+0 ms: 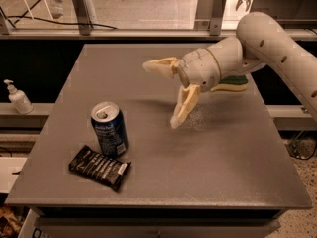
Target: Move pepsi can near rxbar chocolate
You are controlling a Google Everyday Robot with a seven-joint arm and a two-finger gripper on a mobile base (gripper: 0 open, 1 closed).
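Note:
The pepsi can (109, 128) stands upright on the grey table (213, 167) at the front left, dark blue with a silver top. The rxbar chocolate (99, 167) lies flat in its black wrapper just in front of the can, nearly touching its base. My gripper (161, 94) hangs above the middle of the table, to the right of the can and well apart from it. It is open and empty, with one cream finger (159, 66) pointing left and the other pointing down.
A green-and-yellow sponge (232, 85) lies at the table's right, partly hidden behind my arm. A white pump bottle (19, 97) stands on a ledge to the left of the table. A railing and posts run behind the far edge.

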